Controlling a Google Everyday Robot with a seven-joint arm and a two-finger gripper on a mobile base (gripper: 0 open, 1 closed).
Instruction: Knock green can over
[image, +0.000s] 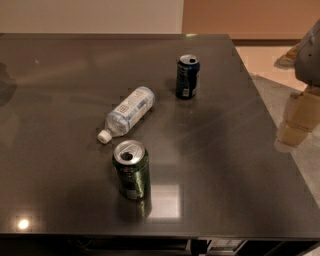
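Three containers on the counter (240, 165). Green can (132, 176) stands upright, silver top up, nearest the front edge. Clear bottle (127, 114) lies on its side just behind the green can. Blue can (187, 76) stands upright, further behind and to the right. Gripper (311, 52), seemingly the grey shape far right of the green can, is well apart from it and touches nothing on the counter. Jaws: fully spread. Step judged: approach not yet made. Next move calls for a long reach in, then a sideways push high on the green can, clear of the bottle.
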